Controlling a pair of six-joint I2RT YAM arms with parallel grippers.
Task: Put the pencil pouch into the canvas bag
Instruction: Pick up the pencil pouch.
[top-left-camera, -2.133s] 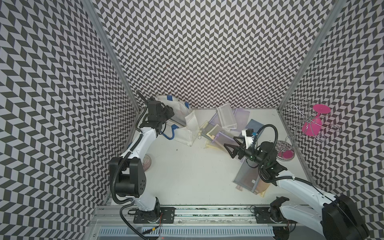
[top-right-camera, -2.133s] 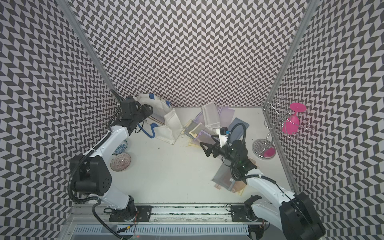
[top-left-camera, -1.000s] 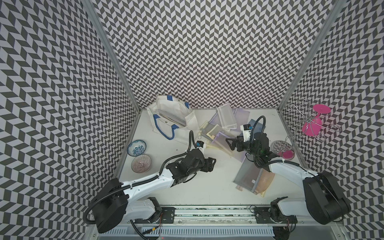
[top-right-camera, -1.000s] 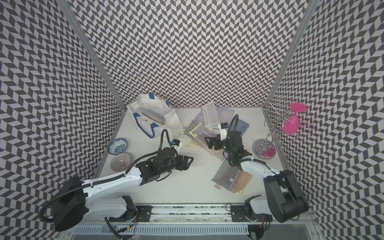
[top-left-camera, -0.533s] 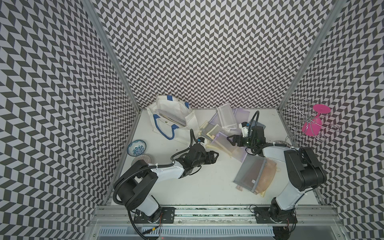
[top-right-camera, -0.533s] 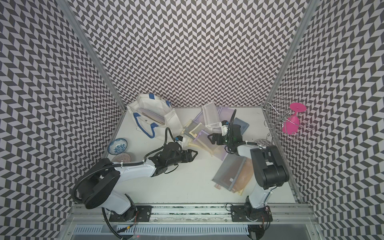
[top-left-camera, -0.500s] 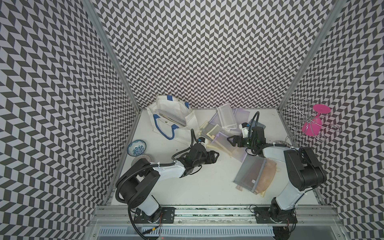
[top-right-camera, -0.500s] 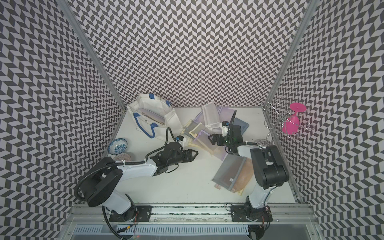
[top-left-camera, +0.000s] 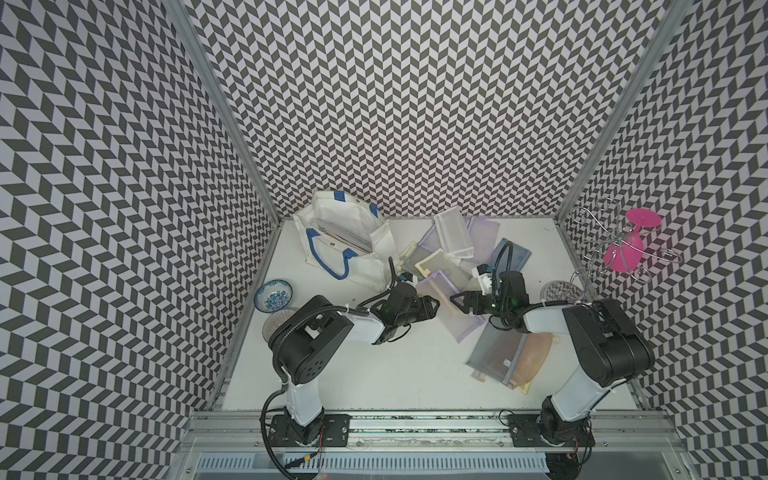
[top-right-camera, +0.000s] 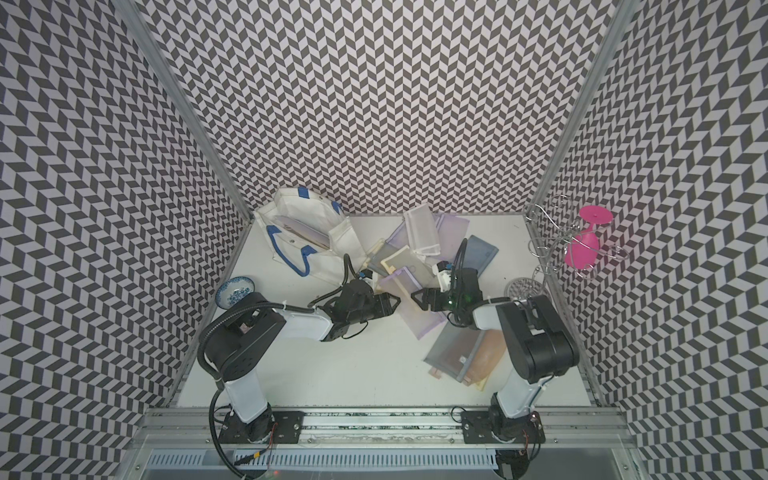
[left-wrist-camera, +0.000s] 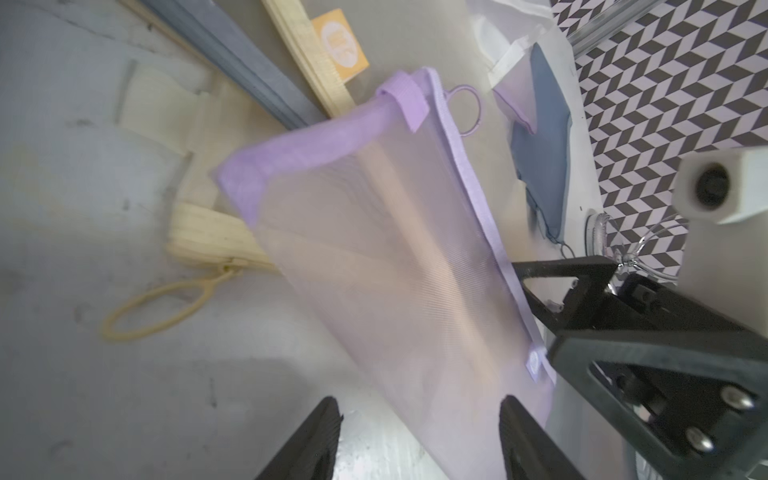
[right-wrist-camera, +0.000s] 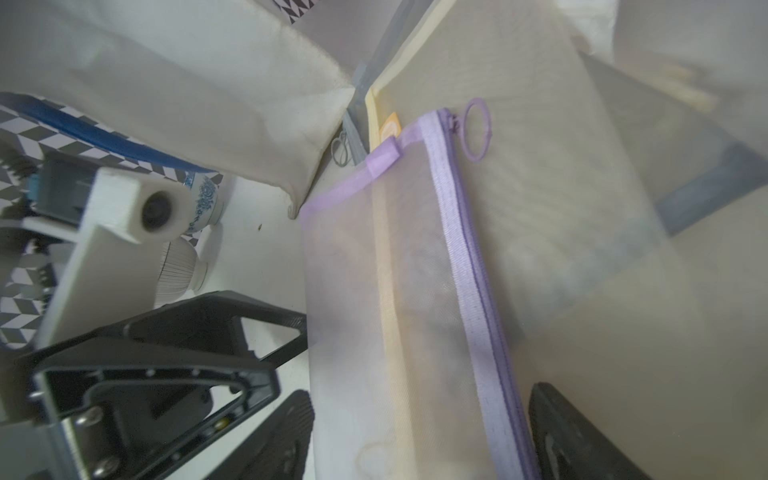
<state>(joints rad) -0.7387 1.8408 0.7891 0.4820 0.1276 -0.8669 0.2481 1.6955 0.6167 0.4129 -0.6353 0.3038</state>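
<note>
The pencil pouch (top-left-camera: 453, 309) (top-right-camera: 417, 309) is a lilac mesh pouch lying flat mid-table, its top overlapping a yellow pouch. My left gripper (top-left-camera: 434, 305) (top-right-camera: 395, 305) (left-wrist-camera: 419, 415) is low at its left side and open, with the pouch's lower edge (left-wrist-camera: 395, 257) between the fingers. My right gripper (top-left-camera: 455, 299) (top-right-camera: 415, 297) (right-wrist-camera: 419, 415) faces it from the right, also open, straddling the pouch (right-wrist-camera: 395, 291) and its zipper edge. The two grippers nearly meet tip to tip. The canvas bag (top-left-camera: 340, 232) (top-right-camera: 307, 224) (right-wrist-camera: 208, 83) lies at the back left, mouth open.
Several other pouches lie around: yellow (top-left-camera: 432, 266), clear (top-left-camera: 453, 235), blue (top-left-camera: 513, 253), grey over peach (top-left-camera: 498, 357). Two bowls (top-left-camera: 273, 294) (top-left-camera: 276, 330) sit by the left wall. A wire rack with a pink glass (top-left-camera: 627, 245) stands at the right wall.
The left arm has swung from the canvas bag to mid-table. Both grippers have closed in on the lilac pouch from opposite sides, with the arms folded back low.
</note>
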